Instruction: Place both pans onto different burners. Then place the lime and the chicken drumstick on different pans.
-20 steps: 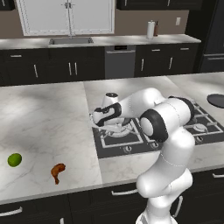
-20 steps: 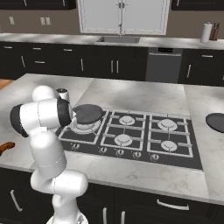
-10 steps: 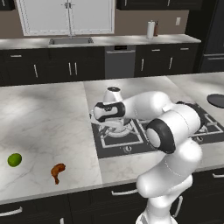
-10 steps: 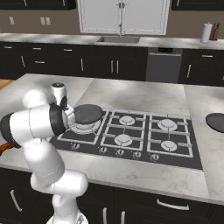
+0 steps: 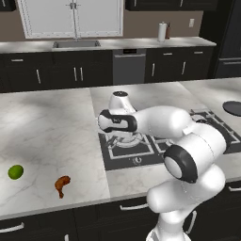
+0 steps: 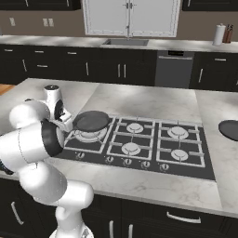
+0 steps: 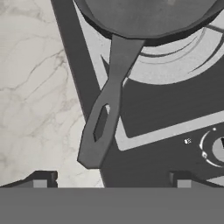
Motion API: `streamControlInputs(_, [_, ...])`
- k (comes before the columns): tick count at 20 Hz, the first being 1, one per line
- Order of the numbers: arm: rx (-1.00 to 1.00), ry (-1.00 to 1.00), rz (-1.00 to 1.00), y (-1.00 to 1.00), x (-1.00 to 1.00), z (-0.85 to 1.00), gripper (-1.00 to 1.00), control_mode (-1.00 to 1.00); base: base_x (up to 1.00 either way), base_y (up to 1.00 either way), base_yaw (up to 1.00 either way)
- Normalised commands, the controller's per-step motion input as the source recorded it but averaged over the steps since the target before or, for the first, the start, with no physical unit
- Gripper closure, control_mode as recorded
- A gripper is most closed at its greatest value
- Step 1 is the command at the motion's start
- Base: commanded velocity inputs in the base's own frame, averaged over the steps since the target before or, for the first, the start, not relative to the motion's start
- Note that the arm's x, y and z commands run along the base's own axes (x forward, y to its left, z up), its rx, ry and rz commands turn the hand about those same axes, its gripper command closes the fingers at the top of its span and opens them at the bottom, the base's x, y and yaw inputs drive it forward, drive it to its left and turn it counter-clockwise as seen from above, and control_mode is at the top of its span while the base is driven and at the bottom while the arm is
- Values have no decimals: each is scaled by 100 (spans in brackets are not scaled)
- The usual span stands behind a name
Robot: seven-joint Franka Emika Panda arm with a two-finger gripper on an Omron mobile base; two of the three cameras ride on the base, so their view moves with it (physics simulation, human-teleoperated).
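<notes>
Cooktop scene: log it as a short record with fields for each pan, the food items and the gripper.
grey pan: sits on the front-left burner, handle reaching out over the cooktop's edge
dark pan: on the counter to the right of the cooktop, not on a burner
lime: on the counter, far left
chicken drumstick: on the counter, right of the lime
gripper: open, above the grey pan's handle, holding nothing

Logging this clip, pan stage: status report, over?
Pincer open, holding nothing, above the handle. Grey pan sits on the front-left burner. Dark pan on the counter at far right. Lime and drumstick on the counter, untouched.
</notes>
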Motion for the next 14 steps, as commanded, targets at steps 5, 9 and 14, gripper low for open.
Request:
streamControlInputs(5, [0,0,0,19,-42,28,-100,-100,0,0,0])
streamControlInputs(9, [0,1,0,26,-44,25,-100,-100,0,0,0])
streamControlInputs(14, [0,8,0,38,-52,16,-100,-100,0,0,0])
